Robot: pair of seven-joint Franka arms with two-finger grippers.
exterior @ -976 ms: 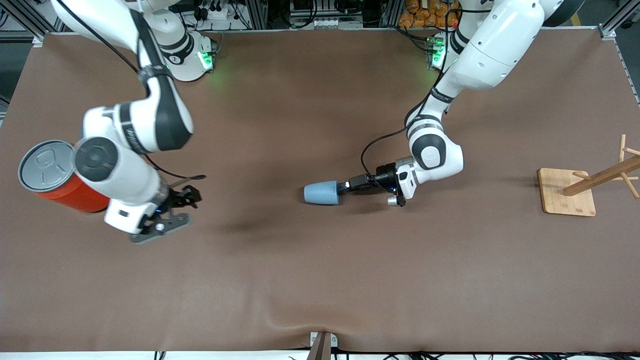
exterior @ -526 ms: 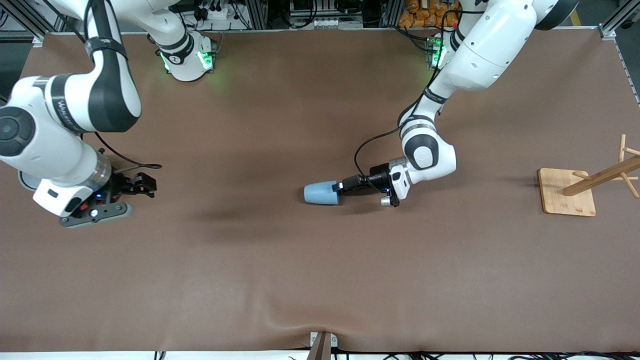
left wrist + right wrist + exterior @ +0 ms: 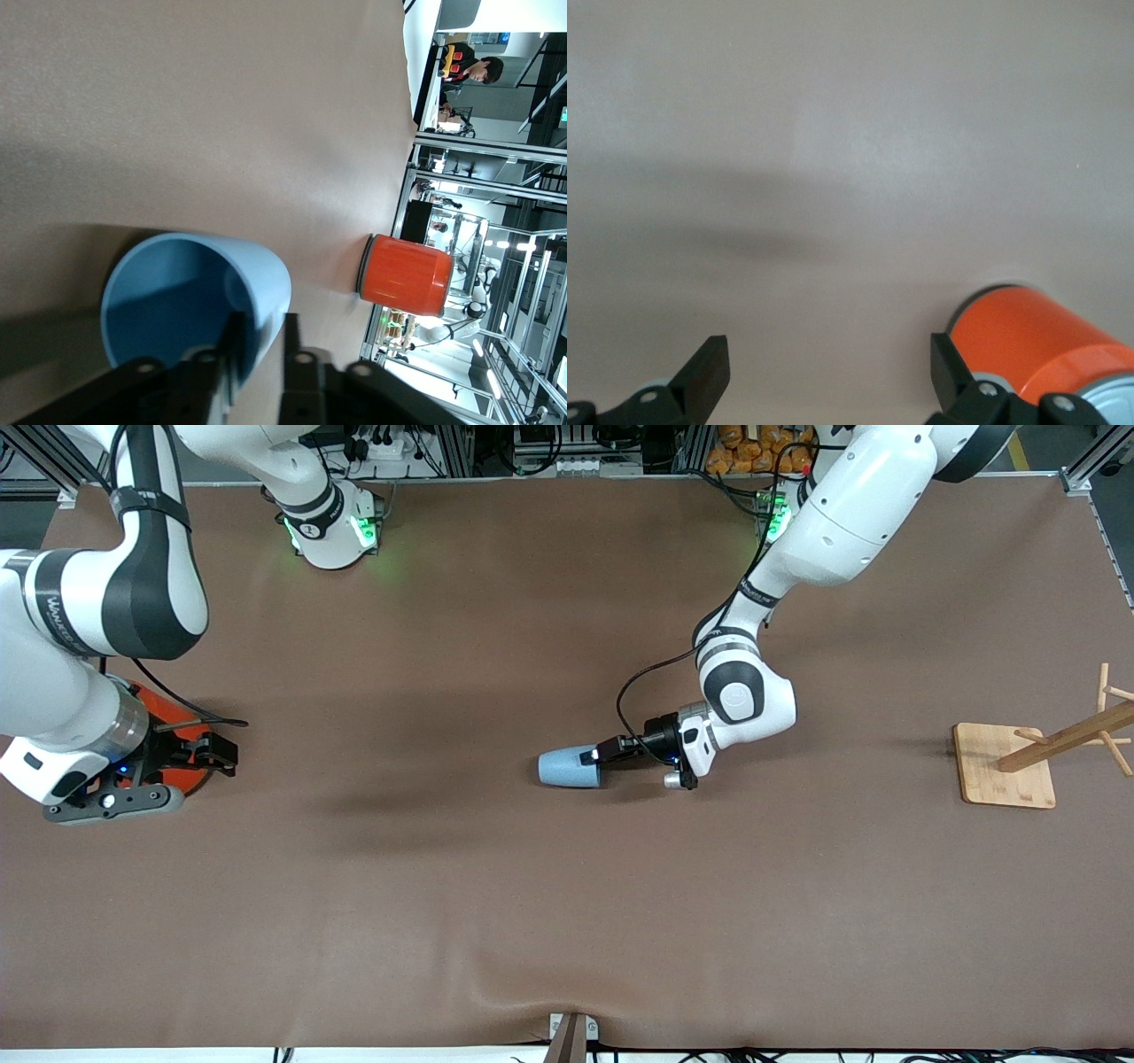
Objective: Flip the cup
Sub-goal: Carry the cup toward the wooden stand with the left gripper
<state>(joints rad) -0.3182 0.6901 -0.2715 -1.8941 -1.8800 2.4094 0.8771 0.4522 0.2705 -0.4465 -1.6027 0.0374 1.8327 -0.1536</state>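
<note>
Here, in the front view, the left arm bends down from the upper right of the frame, its forearm lying low over the table point(image 3: 567, 921). Its left pincer point(image 3: 592, 757) points level at the one light-blue cup point(image 3: 569, 768), which lies on its side at mid-frame, and is closing on its rim wall. The right arm curls down the left edge; its right pincer point(image 3: 199, 753) hangs just over the one orange can point(image 3: 182, 737). One wooden rack point(image 3: 1036, 760) stands at the right edge

In the left wrist view, one finger point(image 3: 232, 341) sits inside the cup's point(image 3: 190, 297) mouth and the other outside, narrowed on the wall. The can point(image 3: 406, 275) lies well apart

In the right wrist view, the two fingertips point(image 3: 709, 365) are spread wide, the can point(image 3: 1036, 341) beside one of them
</note>
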